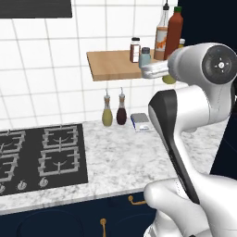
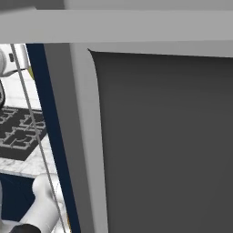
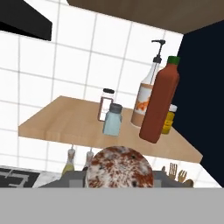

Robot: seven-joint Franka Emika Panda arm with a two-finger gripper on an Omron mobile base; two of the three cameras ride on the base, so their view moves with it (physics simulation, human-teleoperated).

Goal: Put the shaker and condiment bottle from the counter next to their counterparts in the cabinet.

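1. Reaching up toward the front edge of the shelf (image 1: 111,65) with the gripper (image 1: 146,71), the arm bending high above the surface (image 1: 125,157).
2. Showing no clear fingertips in the hand view, so not telling how far apart they are standing; cannot tell whether anything is being held.
3. Showing, low in the middle of the hand view, a round disc (image 3: 120,169) speckled brown and white, with grey parts on either side of it; not telling what it is.
4. Standing upright on the right end of the shelf: the red bottle (image 3: 159,105) with its green cap, just beside the clear bottle (image 3: 145,98) with the orange label and black spout.
5. Peeking out from behind the red bottle, also on the shelf: the small yellow shaker (image 3: 169,120) with a pale cap, mostly hidden.
6. Standing to the left of the clear bottle: the brown-and-white shaker (image 3: 106,104) nearer the wall and the pale blue shaker (image 3: 113,120) nearer the shelf's front edge.
7. Standing on the surface under the shelf, against the tiled wall: two small oil bottles (image 1: 114,110), with the hob (image 1: 41,155) to their left.
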